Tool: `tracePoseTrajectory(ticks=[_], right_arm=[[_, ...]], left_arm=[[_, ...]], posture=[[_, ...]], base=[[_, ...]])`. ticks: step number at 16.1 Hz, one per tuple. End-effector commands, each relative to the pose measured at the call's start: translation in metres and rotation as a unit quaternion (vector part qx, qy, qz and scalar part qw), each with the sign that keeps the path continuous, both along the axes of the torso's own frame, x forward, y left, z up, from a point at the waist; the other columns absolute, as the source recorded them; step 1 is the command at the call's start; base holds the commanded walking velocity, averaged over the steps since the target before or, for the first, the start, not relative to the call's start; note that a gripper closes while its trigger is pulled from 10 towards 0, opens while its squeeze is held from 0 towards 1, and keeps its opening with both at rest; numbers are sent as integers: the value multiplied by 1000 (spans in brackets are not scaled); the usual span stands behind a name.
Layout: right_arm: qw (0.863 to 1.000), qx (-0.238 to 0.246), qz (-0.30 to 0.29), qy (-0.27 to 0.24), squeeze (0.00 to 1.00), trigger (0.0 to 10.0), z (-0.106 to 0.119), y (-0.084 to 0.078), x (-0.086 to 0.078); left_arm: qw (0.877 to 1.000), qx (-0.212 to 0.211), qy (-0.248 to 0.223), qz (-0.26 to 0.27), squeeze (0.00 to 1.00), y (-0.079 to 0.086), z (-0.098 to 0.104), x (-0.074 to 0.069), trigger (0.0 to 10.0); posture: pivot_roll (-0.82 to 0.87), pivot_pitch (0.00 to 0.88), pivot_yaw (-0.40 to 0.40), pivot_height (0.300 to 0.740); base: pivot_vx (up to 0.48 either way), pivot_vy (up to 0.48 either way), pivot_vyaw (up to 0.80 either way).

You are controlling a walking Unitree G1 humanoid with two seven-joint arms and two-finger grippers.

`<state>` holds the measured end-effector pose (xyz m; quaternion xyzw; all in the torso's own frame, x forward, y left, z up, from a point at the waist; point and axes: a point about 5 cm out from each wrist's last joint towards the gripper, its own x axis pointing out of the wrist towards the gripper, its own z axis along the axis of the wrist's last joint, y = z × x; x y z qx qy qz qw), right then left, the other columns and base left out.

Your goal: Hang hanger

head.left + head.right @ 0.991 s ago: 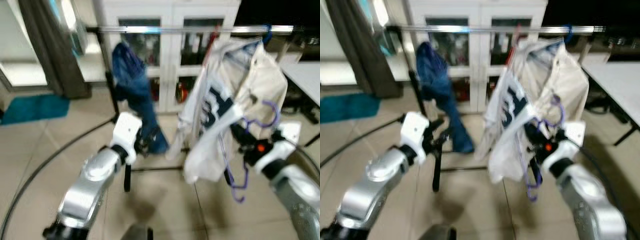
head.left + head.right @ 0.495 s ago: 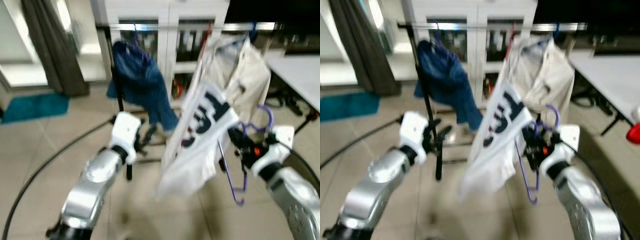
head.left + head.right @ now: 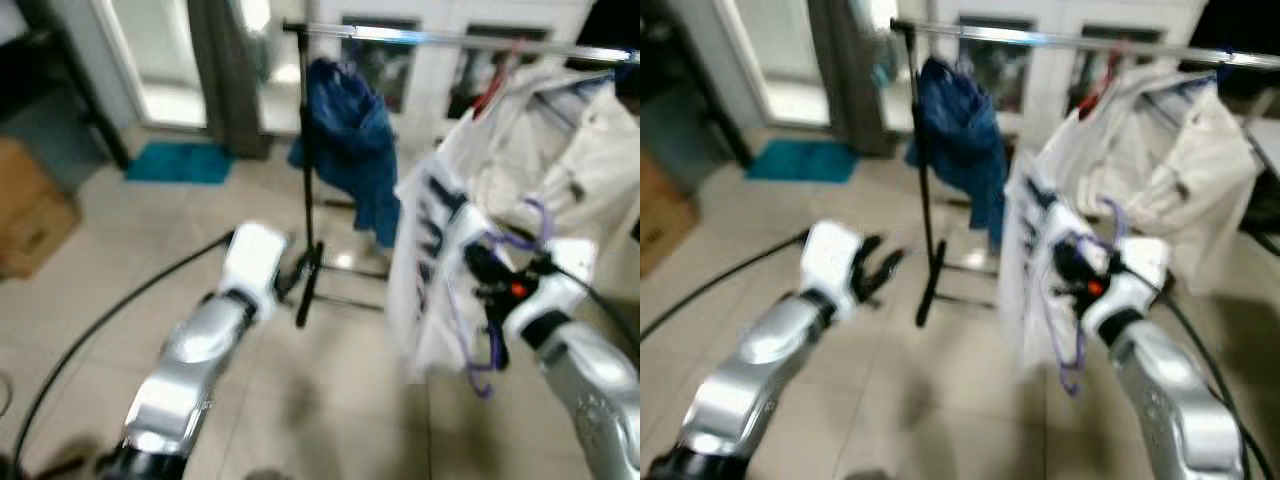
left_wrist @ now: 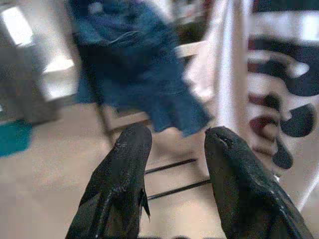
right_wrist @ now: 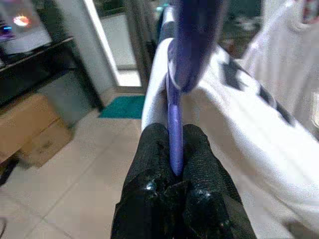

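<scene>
My right gripper (image 3: 484, 276) is shut on a purple plastic hanger (image 3: 486, 345) that carries a white T-shirt with dark lettering (image 3: 428, 262). In the right wrist view the two black fingers (image 5: 194, 159) pinch the purple hanger (image 5: 174, 134), with the white shirt (image 5: 234, 114) draped behind it. The hanger's hook (image 3: 535, 218) curls up below the silver clothes rail (image 3: 450, 40), well short of it. My left gripper (image 3: 290, 280) is held out in front, open and with nothing in it; its fingers (image 4: 127, 169) point toward the rack.
A blue garment (image 3: 350, 130) hangs by the rack's black upright post (image 3: 308, 190). Cream-coloured clothes (image 3: 585, 160) hang at the rail's right end. A black cable (image 3: 100, 320) curves across the tiled floor. A cardboard box (image 3: 30, 215) and a teal mat (image 3: 180, 160) lie to the left.
The camera has swung left, bringing the box and doorway into view. The shirt on the hanger now hangs straighter beside my right gripper. Both grippers hold their states.
</scene>
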<state>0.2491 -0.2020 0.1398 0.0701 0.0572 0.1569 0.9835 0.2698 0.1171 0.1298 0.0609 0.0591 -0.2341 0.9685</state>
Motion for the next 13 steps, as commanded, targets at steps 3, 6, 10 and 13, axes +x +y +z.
tracePoseTrajectory(ticks=[3,6,10,13], right_arm=[[999,3,22,-24,0,10000,14,2,2],[999,-1,34,-37,0,10000,20,6,7],[998,2,29,-48,0,10000,27,4,15],[997,-5,55,-55,0,10000,33,19,18]], left_arm=[[1000,3,3,-27,0,-10,0,-2,10000],[999,18,2,-37,0,-6,0,1,10000],[998,45,3,-34,0,-2,-2,14,10000],[996,18,-2,-86,1000,-22,3,22,10000]], posture=[[97,26,10,740],[97,18,12,740],[105,8,11,740],[96,4,18,740]], base=[[0,-107,0],[0,0,0],[0,0,0],[0,0,0]])
